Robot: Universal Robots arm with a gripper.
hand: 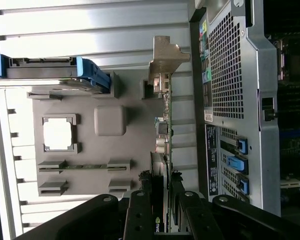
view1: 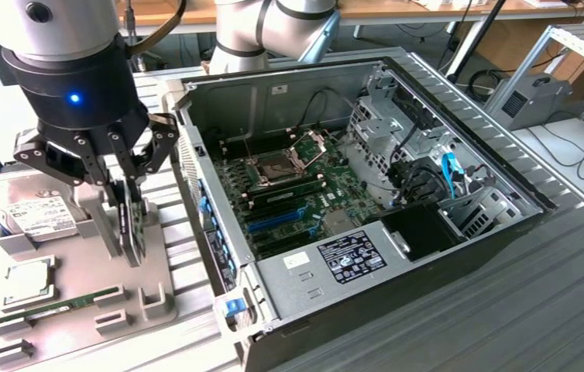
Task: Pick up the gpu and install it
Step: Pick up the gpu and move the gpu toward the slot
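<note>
The arm's black tool [view1: 128, 198] hangs over a grey moulded holder tray [view1: 85, 260] on the ribbed metal worktop [view1: 458, 318], its fingers clamped on the upper edge of a thin, flat black gpu card [view1: 133, 236] that is held on edge above the tray. In the tray lie a silver labelled hard drive [view1: 36, 213], a square silver processor chip [view1: 25, 279] and a narrow green RAM stick [view1: 60, 302]. To the exterior view's right, an open black computer case [view1: 396, 279] lies on its side, exposing a green motherboard [view1: 307, 190].
</note>
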